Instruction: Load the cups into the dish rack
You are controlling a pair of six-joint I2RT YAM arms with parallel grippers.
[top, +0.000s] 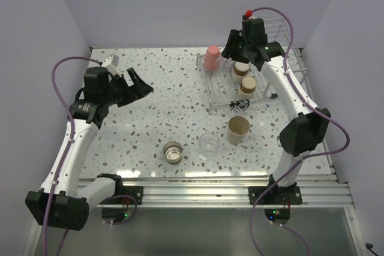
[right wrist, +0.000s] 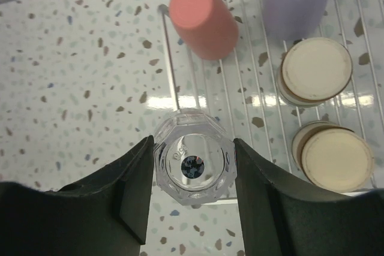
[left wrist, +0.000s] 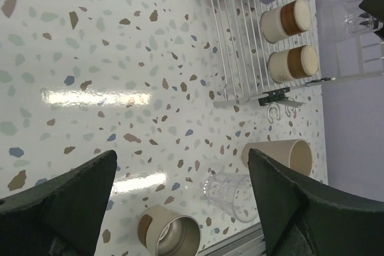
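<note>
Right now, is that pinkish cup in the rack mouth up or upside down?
Upside down: the coral cup shows its closed base on top, at the dish rack's corner.

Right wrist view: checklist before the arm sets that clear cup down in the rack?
1. Grip: ok. The right gripper is shut on the clear cup, clamped from both sides.
2. Cup mouth-down: cannot tell.
3. Landing spot: ok. The dish rack wires next to the cup look bare.
4. Neighbours: ok. The coral cup and the nearest brown cup stand apart from it.
5. Left gripper: ok. Open, empty, over the table, away from the rack.
</note>
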